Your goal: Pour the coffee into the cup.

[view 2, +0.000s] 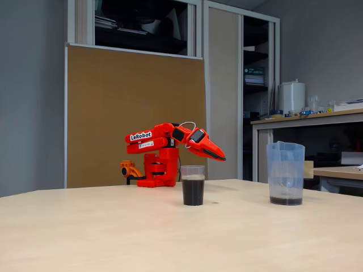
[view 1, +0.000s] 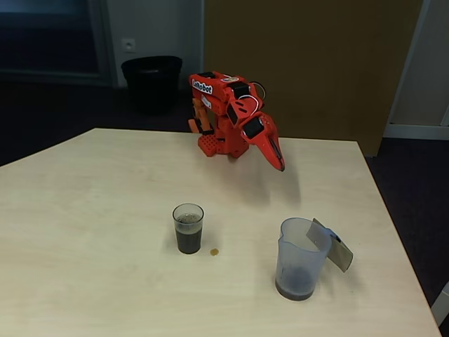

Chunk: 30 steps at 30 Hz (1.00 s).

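Coffee (view 1: 189, 241) fills most of the cup (view 1: 188, 227), and the cup stands straight up near the middle of the table (view 1: 84, 210). In the side fixed view the dark drink (view 2: 193, 191) reaches high up the clear cup (view 2: 193, 185). The jug (view 1: 300, 258) stands upright too, well apart from the cup, to its right in both fixed views, with its flat handle tab (view 1: 332, 246) sticking out to the right. Only a thin dark layer sits at the bottom of the jug (view 2: 285, 173), so it looks like the pouring is already done and the jug is parked out of the way. A small brown drop (view 1: 214, 251) lies on the table just beside the cup, on the jug's side; I think it spilled there because that is the side the pour came from. The red arm (view 1: 224, 112) sits folded at the far edge of the table, well back from both things. Its gripper (view 1: 279, 160) points down and forward, up in the air, touching nothing. The two fingers look pressed together into one thin point, and nothing is held between them. The same pointed tip shows in the side fixed view (view 2: 220, 156), above and behind the cup. I think the arm is tucked back like this because it is resting and its job is finished. White letters on the arm's top part read "LeRobot" (view 2: 141, 136), and the same word shows on it in the other fixed view (view 1: 202, 88). I can read no other writing.
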{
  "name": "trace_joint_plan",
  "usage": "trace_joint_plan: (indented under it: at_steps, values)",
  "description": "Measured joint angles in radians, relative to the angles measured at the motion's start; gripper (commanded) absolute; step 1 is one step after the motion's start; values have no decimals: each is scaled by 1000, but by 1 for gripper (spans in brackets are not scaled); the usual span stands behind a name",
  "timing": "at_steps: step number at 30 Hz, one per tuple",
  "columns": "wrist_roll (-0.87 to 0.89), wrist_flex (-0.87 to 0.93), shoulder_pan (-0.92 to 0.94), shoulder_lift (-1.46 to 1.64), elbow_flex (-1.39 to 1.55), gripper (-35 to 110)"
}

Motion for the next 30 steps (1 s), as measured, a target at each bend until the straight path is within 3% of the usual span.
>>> trace_joint_plan:
  at_steps: [30]
  values:
    - [-57,15,0,0,0,0]
